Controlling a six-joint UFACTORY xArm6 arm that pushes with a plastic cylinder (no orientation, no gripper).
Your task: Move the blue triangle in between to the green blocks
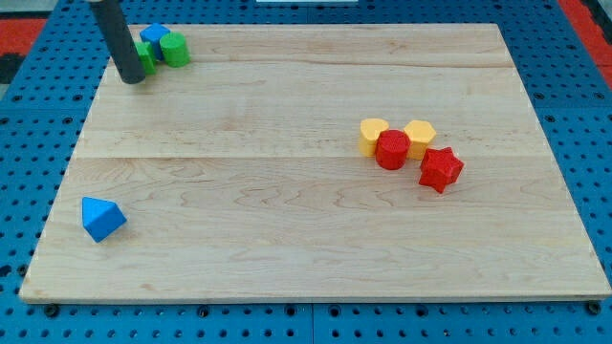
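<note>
Task unstarted: blue triangle lies far below the green blocks. Tip rests just beside those blocks. No fingers fitted; state untellable.

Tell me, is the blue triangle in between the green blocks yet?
Not yet. The blue triangle sits alone at the view's bottom left, far from the green blocks at the top left, where my tip rests beside them.
</note>
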